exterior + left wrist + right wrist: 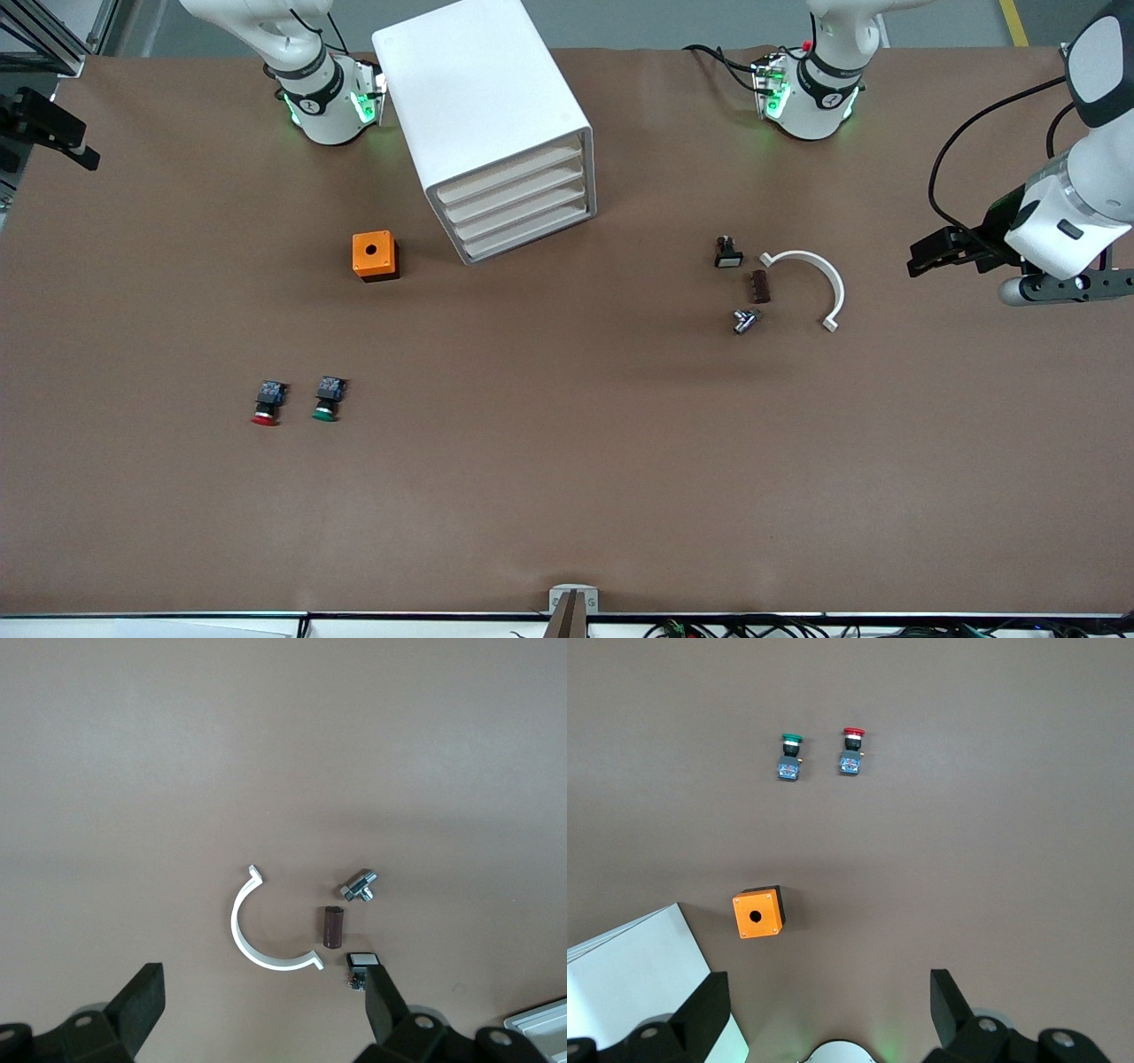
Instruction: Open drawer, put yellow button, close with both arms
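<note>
Well, no yellow button shows (only red point(265, 405) and green point(327, 400) ones, nearer the camera than the shut drawer cabinet point(496, 133)). Left gripper point(263, 973) hangs toward its end from the cabinet, right gripper point(828, 979) on the other side, both wide, empty. Likely light, hard, slick-capped: pinch the body.
</note>
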`<state>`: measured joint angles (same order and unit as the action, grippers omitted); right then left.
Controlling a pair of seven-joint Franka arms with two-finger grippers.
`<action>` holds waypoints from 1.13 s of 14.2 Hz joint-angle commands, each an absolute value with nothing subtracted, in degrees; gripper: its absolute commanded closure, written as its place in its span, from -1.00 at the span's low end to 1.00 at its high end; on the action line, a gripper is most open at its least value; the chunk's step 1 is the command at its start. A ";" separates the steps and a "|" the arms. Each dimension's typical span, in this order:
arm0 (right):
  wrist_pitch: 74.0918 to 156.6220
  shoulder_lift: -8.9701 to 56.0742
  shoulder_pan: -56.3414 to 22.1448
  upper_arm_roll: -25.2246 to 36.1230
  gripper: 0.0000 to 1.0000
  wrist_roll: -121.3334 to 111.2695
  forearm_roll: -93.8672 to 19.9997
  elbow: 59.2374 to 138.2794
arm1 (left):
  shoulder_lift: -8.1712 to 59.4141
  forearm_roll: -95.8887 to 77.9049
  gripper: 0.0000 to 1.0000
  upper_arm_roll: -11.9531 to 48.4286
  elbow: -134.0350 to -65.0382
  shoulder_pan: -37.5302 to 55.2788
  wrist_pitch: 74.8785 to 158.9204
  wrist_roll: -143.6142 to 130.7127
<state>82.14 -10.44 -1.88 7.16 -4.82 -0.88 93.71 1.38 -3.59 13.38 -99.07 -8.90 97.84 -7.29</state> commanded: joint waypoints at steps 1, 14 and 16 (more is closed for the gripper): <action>82.27 -12.22 -1.76 6.68 -1.00 -3.69 -1.05 95.27 | 1.58 -2.20 -0.99 6.72 -98.61 -1.79 98.53 -6.42; 82.26 -12.22 -1.76 6.50 -1.00 -3.08 -1.05 95.45 | 2.37 -2.11 -0.99 4.13 -96.94 0.17 98.53 -6.42; 82.27 -12.22 -1.76 6.50 -1.00 -1.67 -1.05 95.45 | 2.37 -2.11 -0.99 4.22 -96.16 -0.09 98.44 -6.59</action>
<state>81.83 -10.45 -1.88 6.97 -3.61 -0.91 93.80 1.71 -3.47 3.34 -98.00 0.91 98.48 -7.23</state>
